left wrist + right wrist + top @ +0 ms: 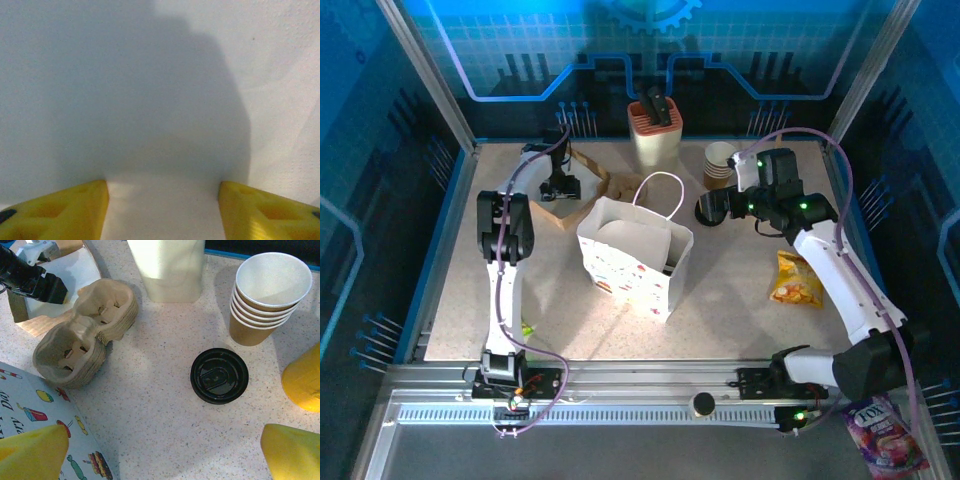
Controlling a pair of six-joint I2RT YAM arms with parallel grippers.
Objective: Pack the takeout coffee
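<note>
No takeout coffee, meaning a lidded cup, is in view. My left gripper hangs at the back left over a white sheet lying in brown cardboard. In the left wrist view its yellow fingers stand apart, tips close to that white surface, and nothing shows gripped between them. My right gripper is open wide above bare table, just short of a low pile of loose black lids. A stack of nested lidless tan cups stands behind the lids.
A white printed paper bag stands open mid-table. Stacked pulp cup carriers lie left of the lids. A cream holder sits at the back. A yellow snack packet lies right, a purple pouch off the table.
</note>
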